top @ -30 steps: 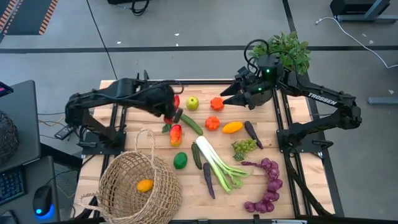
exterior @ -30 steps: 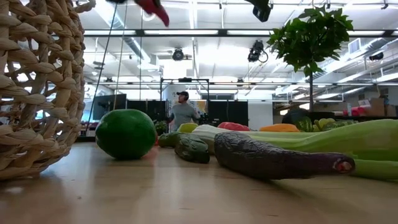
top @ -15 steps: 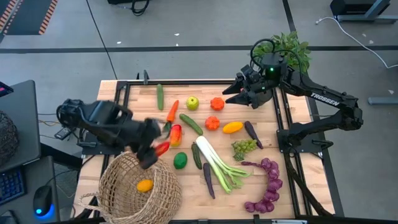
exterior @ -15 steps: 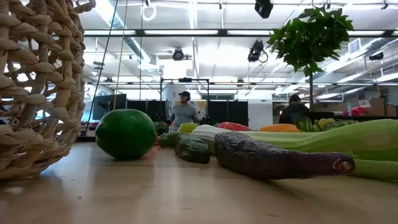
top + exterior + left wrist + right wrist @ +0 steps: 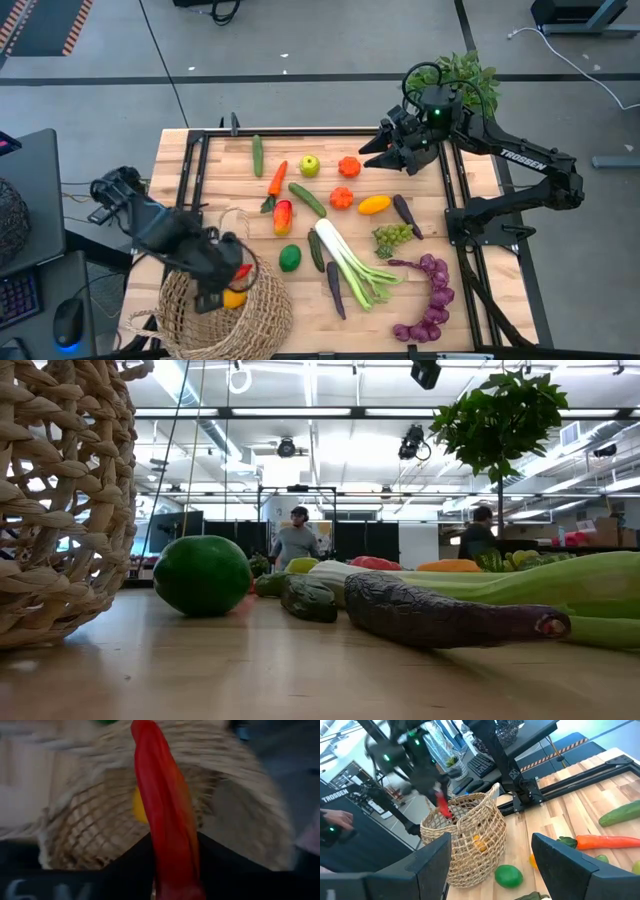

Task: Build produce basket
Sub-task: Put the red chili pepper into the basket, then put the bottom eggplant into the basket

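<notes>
The tan wicker basket (image 5: pixel 225 305) stands at the table's near left corner with a yellow-orange fruit (image 5: pixel 233 297) inside. My left gripper (image 5: pixel 228 272) is above the basket's opening, shut on a long red pepper (image 5: pixel 167 815). The same red pepper (image 5: pixel 443 806) shows over the basket (image 5: pixel 465 840) in the right wrist view. Other produce lies on the table's middle and right: a leek (image 5: pixel 350 262), a carrot (image 5: pixel 277 178), a string of purple onions (image 5: pixel 432 300). My right gripper (image 5: pixel 368 153) hangs open above the far right, holding nothing. My left gripper pinches the red pepper's near end (image 5: pixel 172 870) between its two fingers (image 5: pixel 125 867). The pepper lies along the fingers and juts well past their tips. The fingers come steeply from above. The pepper is lifted clear, pointing down into the basket's mouth (image 5: pixel 100 820).
A green round fruit (image 5: pixel 290 258) lies just right of the basket. A cucumber (image 5: pixel 257 155), a green apple (image 5: pixel 310 165) and orange produce (image 5: pixel 348 166) lie at the far side. A potted plant (image 5: pixel 465 75) stands beyond the far right corner. People (image 5: pixel 296 540) stand in the room behind.
My left gripper has carried the red pepper from above the table's far middle toward the near left corner, ending over the basket's opening. It has rolled and tipped more steeply downward on the way. The pepper has stayed between its fingers.
</notes>
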Motion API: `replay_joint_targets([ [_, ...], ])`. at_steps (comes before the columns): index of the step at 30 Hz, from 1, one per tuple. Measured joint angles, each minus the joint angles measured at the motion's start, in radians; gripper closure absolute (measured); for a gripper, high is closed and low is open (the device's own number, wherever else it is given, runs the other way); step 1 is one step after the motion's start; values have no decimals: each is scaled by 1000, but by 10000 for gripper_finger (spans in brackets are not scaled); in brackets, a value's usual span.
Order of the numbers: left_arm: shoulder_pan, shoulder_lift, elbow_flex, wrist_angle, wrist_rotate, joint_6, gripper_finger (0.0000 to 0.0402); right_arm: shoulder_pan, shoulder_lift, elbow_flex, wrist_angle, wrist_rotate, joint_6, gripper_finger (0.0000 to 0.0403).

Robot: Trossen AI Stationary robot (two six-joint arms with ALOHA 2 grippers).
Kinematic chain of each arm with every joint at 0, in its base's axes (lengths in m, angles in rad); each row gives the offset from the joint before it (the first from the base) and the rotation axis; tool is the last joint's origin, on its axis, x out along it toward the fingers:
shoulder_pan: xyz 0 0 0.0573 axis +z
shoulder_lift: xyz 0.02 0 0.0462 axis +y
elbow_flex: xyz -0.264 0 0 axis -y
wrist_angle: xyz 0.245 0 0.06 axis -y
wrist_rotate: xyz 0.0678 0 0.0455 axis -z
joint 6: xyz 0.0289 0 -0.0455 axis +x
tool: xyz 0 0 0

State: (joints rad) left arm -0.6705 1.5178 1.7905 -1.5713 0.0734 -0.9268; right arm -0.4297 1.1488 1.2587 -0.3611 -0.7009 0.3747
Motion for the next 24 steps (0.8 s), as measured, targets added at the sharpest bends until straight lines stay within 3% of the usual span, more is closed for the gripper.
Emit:
replay_joint_targets([
  [6,7,-20,-137,-1,37,-2,161,0,0,0,0,0,58,123],
  [12,42,-60,-121,0,50,-35,67,3,0,0,0,24,136,123],
  [18,121,-60,-8,11,-82,10,54,8,0,0,-10,94,182,123],
  [24,281,-42,-3,33,-191,105,54,42,0,0,-123,223,153,123],
])
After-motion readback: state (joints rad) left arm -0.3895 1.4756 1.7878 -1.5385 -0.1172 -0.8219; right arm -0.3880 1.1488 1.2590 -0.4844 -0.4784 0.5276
